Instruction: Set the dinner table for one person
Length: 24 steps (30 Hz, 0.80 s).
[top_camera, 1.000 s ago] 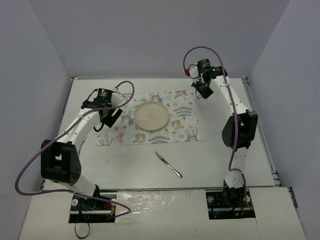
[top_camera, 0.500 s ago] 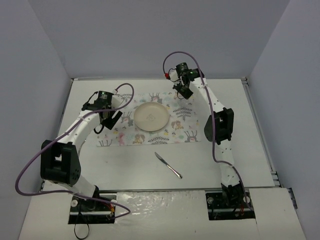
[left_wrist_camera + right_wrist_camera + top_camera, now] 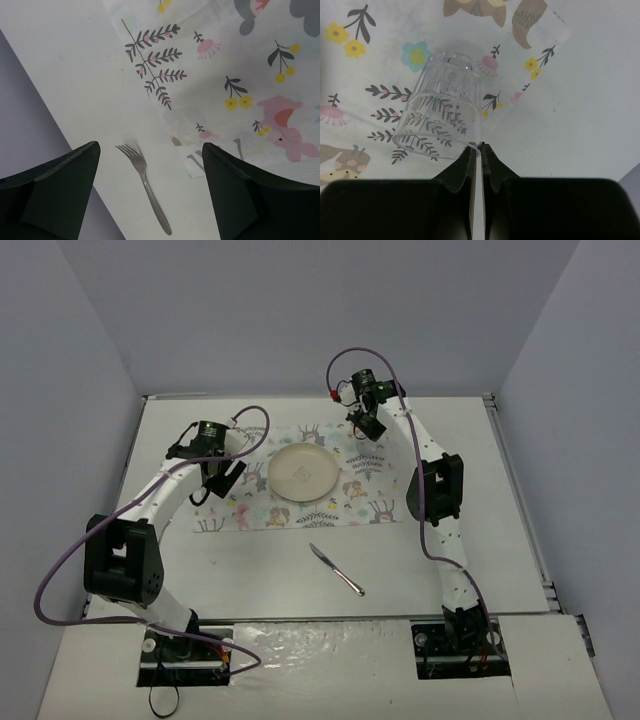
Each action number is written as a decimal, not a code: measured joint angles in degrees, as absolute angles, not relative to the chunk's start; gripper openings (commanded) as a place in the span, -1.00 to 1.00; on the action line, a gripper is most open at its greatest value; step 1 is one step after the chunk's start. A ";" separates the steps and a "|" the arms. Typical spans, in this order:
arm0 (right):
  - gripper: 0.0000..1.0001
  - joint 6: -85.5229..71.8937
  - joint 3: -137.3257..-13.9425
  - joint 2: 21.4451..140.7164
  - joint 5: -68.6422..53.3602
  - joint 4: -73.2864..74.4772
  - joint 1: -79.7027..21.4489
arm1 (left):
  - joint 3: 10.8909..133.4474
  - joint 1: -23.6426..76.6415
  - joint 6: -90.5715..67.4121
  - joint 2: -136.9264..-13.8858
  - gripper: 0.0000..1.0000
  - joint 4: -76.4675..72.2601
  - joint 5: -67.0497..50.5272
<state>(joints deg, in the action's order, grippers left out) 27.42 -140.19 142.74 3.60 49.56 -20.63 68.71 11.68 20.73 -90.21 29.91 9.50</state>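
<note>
Left wrist: dinner table (image 3: 75,60) beneath tool (image 3: 150,145)

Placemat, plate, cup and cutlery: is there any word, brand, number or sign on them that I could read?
No readable text in any view.
On the placemat: only printed animals and plants, no words.
On the plate: a faint mark at its centre, too small to read.
On the clear cup, fork and knife: no markings visible.
</note>
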 measured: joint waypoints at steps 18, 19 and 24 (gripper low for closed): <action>-0.38 25.71 -139.87 143.06 3.92 45.03 -19.88 | 68.71 12.33 20.75 -92.32 0.62 29.67 9.58; -0.37 25.57 -139.87 143.06 3.99 44.51 -19.90 | 68.74 12.39 20.75 -92.62 0.62 29.69 9.65; -0.01 25.42 -139.87 143.04 4.27 43.29 -19.97 | 68.91 12.68 20.75 -94.02 0.61 29.72 10.15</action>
<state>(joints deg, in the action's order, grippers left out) 25.42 -139.87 143.04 4.27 43.29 -19.97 68.91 12.68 20.75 -94.02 29.72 10.15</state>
